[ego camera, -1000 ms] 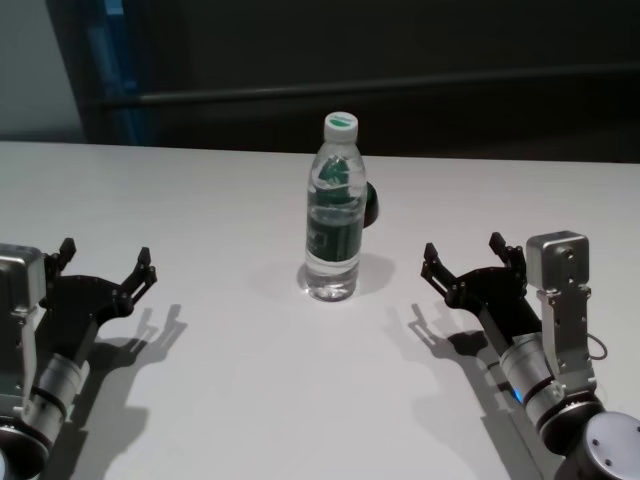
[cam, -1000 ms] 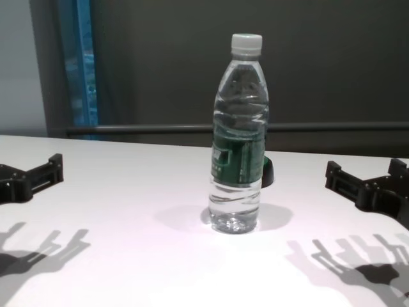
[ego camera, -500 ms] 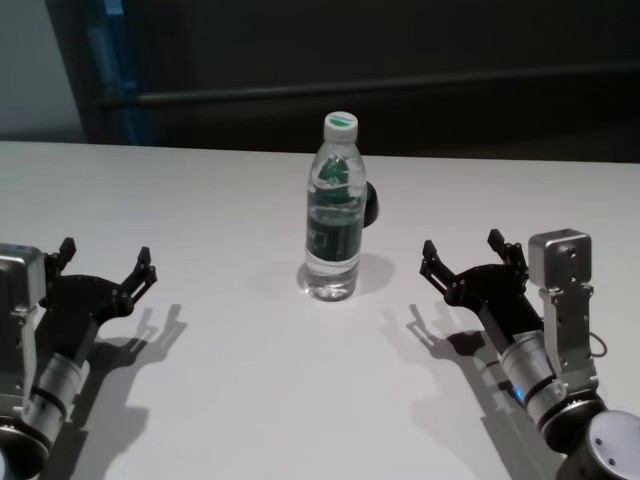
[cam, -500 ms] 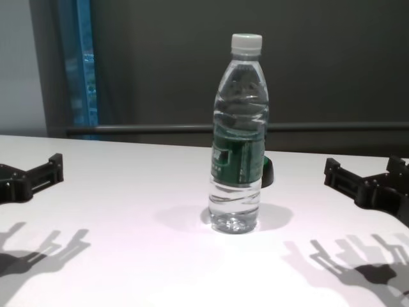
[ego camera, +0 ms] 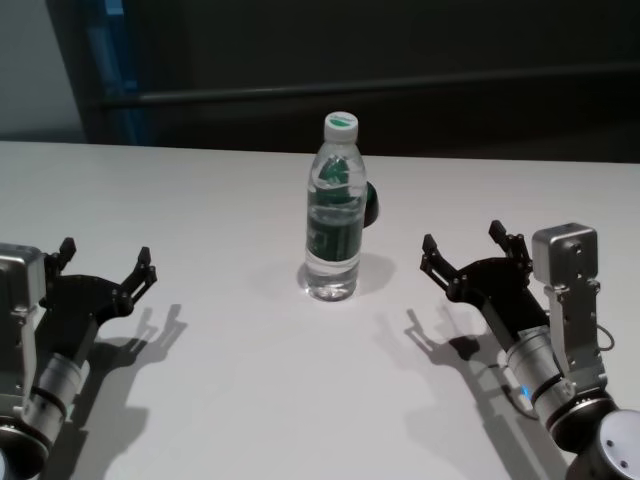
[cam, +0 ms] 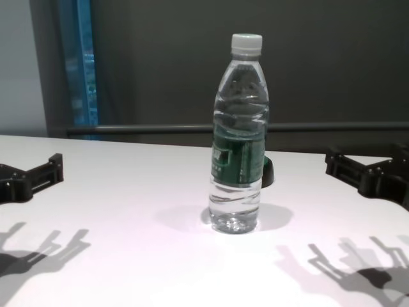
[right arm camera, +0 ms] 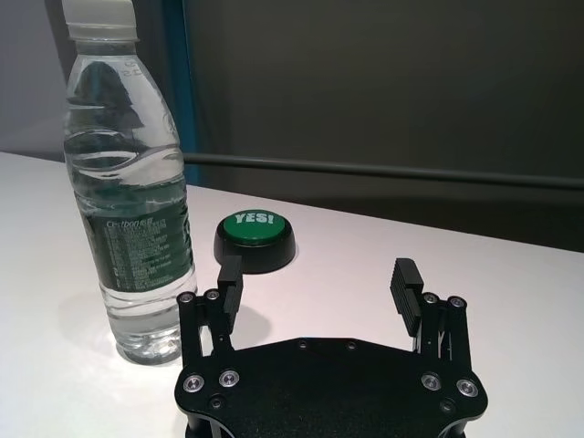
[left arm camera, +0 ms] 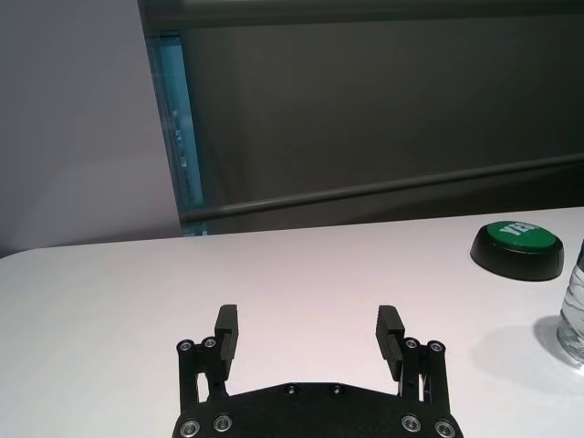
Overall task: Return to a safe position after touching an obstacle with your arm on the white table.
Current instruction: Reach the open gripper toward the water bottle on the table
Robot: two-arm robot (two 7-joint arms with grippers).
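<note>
Rising a little off the white table (ego camera: 220, 400), the right gripper (ego camera: 472, 250) is sitting higher in the head and chest views than it was a second ago, and its shadow on the tabletop has slid further out from under it. Its two black fingers (right arm camera: 409, 283) are standing spread wide with nothing between them, and they are pointing forward past the bottle's right side without touching it.

The obstacle (ego camera: 335, 210), a clear water bottle with a white cap and a dark green label band, is standing upright near the middle of the table, between the two arms and somewhat further from the robot than either gripper. It is showing no shift from the earlier frames. From the right wrist view the obstacle (right arm camera: 132, 182) is rising just beside the gripper's left finger, apart from it.

A low black button (right arm camera: 255, 239) with a green top reading "YES!" is sitting on the table just behind the bottle, toward its right, and is partly hidden by the bottle in the head view.

The left gripper (ego camera: 100, 270) is hovering low over the table's left side, well apart from the bottle, unchanged from a second ago. Its fingers (left arm camera: 225, 336) are likewise spread wide and holding nothing.
</note>
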